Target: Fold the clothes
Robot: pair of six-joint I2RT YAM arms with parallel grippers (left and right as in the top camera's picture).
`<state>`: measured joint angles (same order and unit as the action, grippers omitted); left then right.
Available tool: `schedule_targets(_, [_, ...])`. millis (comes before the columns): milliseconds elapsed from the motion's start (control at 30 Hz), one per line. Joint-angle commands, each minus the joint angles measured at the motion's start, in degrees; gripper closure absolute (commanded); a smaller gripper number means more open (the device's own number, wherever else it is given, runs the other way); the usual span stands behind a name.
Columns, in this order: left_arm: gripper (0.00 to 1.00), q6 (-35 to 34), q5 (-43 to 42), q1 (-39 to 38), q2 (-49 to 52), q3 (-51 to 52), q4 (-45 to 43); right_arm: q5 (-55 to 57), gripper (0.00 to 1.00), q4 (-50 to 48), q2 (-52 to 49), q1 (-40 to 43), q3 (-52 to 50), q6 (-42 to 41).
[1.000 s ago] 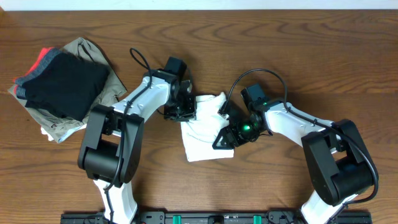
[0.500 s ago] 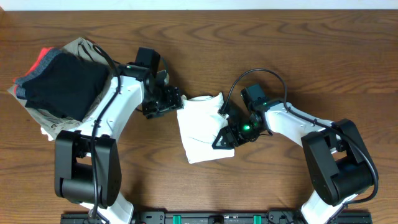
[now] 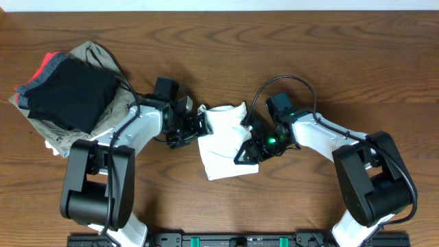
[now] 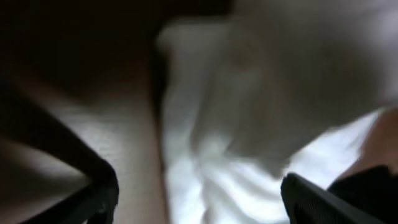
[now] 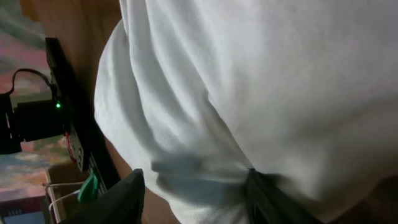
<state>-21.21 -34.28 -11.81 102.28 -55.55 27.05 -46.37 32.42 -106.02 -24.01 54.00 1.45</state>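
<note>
The clothes (image 3: 223,144) lie as a white, wrinkled, partly folded bundle at the table's middle. My left gripper (image 3: 197,123) is at its upper left edge, open. In the left wrist view the blurred white fabric (image 4: 217,155) and its edge show between the widely spread fingers of the left gripper (image 4: 202,199). My right gripper (image 3: 245,152) sits on the bundle's lower right part. In the right wrist view the right gripper (image 5: 196,196) has its jaws half apart around a thick fold of the clothes (image 5: 249,93), and fabric drapes over one finger.
A stack of folded black, khaki and red garments (image 3: 65,92) sits at the table's left. A black rail (image 3: 219,240) runs along the front edge. Bare wood table (image 3: 309,55) lies behind and to the right.
My left gripper opened, let go of the cloth's top left corner, drew back left, then returned to the cloth's left edge. The right gripper stayed put.
</note>
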Motion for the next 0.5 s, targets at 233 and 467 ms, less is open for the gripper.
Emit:
schedule_targets(233, [0.30, -0.79, -4.24, -3.02, 0.72, 4.33, -13.84, 7.56, 0.48, 0.22, -2.40, 0.42, -0.68, -0.79])
schedule_targets(467, [0.92, -2.25, -3.45, -2.99, 0.70, 4.31, -15.89, 7.56, 0.49, 1.62, -2.40, 0.42, -0.68, -0.76])
